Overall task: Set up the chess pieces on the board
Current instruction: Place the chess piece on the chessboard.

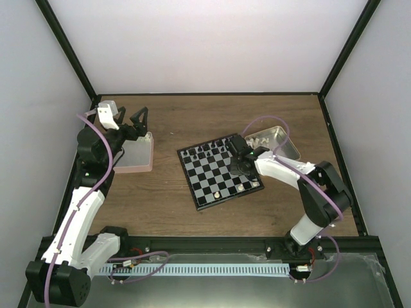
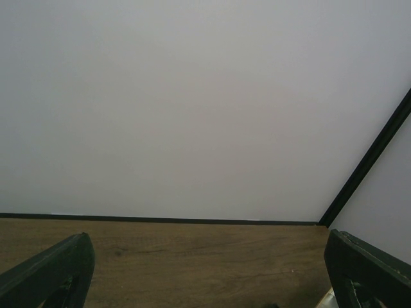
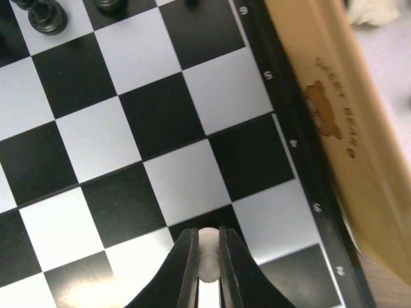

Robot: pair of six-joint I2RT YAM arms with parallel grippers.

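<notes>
The board [image 1: 209,179] lies tilted mid-table, black chessmen [image 1: 209,150] along its far rows and a few cream-white chess pieces [image 1: 218,194] near its front edge. My right gripper [image 1: 243,174] hangs over the board's right side. In the right wrist view it [image 3: 207,232] is shut on a cream-white pawn [image 3: 207,266], held upright over a black square of the board [image 3: 96,138] near the numbered border. My left gripper [image 1: 133,123] is raised at far left, over the pink tray [image 1: 145,162]. Its jaws [image 2: 209,282] stand wide open with nothing between them.
A shallow tan tray [image 1: 292,149] holding several white pieces [image 1: 260,138] sits just right of the board; its wall [image 3: 334,115] runs beside the board's border. Black chessmen [image 3: 46,16] stand at the far squares. Walls close the table on three sides.
</notes>
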